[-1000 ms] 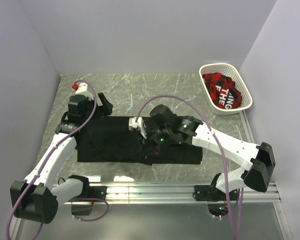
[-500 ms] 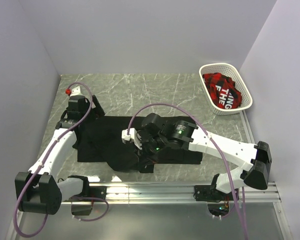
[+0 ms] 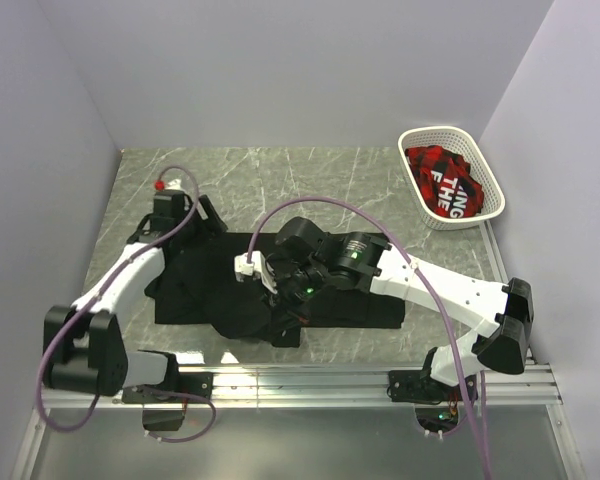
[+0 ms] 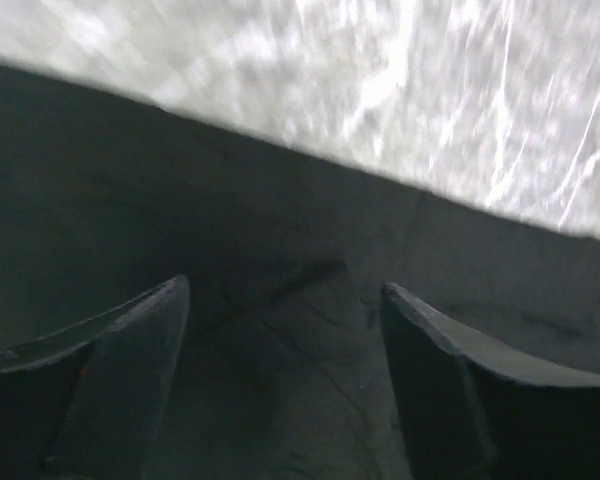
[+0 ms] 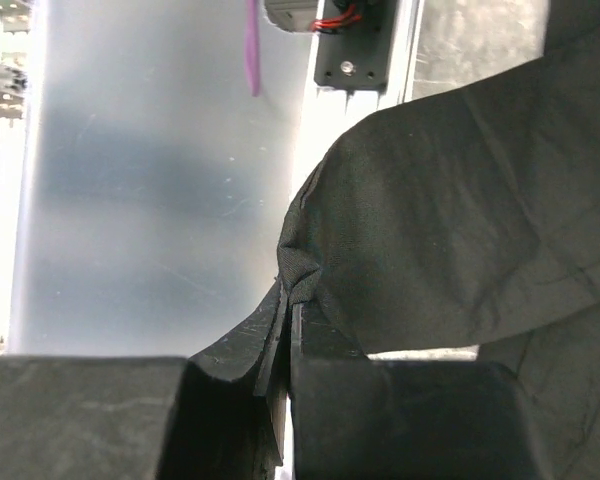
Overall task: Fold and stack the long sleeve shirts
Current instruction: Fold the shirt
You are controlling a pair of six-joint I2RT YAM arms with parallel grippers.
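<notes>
place: robot lab cell | signs: plain enclosure walls (image 3: pixel 280 70), aluminium rail (image 3: pixel 320 381), marble-patterned table (image 3: pixel 310 175)

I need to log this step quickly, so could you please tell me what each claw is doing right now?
Left claw: open, empty, over the black shirt.
Right claw: closed, pinching a fold of the black shirt.

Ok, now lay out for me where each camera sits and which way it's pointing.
Top external: fixed high behind the arm bases, looking down on the table, black shirt and white basket; the left arm and right arm show whole.
Left wrist: on the left arm, looking down at a shirt edge with table beyond; the left gripper, open, frames the bottom.
Right wrist: faces the near rail; the right gripper pinches a shirt fold.
Shared: all three show the shirt.
</notes>
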